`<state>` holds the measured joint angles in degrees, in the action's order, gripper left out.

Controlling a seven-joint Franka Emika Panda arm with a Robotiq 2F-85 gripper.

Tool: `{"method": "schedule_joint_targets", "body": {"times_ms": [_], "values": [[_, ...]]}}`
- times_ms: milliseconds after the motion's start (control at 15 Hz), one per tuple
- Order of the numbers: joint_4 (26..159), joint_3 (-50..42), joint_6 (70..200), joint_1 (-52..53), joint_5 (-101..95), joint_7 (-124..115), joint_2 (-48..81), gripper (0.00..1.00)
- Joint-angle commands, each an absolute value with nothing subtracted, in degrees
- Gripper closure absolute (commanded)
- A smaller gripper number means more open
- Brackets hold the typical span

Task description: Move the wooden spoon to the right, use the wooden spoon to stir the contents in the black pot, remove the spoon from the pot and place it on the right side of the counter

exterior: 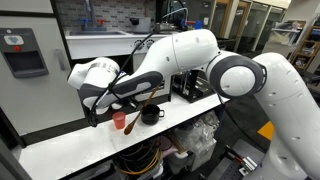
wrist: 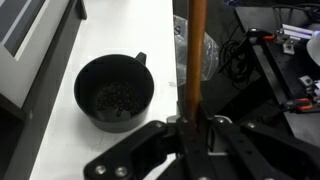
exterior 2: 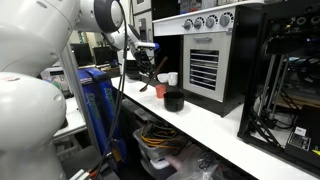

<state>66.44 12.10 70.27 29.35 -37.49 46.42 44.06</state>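
While the jaws of the gripper (wrist: 192, 128) are closed on its handle, the spoon (wrist: 197, 50) is held just beside the pot (wrist: 115, 92), and, being judged light, stiff and smooth, is best gripped mid-handle.

No text, brand or number can be read in any view. In an exterior view the wall dispenser (exterior: 22, 52) bears a small reddish mark, too small to make out. In an exterior view the oven (exterior 2: 205, 62) has a row of knobs (exterior 2: 197, 22) along its top panel; any markings beside them are too blurred to read.
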Motion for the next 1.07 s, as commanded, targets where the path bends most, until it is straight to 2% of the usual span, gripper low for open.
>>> {"method": "schedule_joint_targets", "body": {"times_ms": [0,467,533,1000], "values": [[64.3,11.8,68.1,29.1,-39.1,47.5,45.1,0.97],[64.2,12.4,68.6,28.7,-39.4,48.1,45.5,0.97],[65.8,12.4,69.0,28.8,-39.4,46.9,44.5,0.86],[65.8,12.5,69.0,28.8,-39.4,46.9,44.6,0.86]]}}
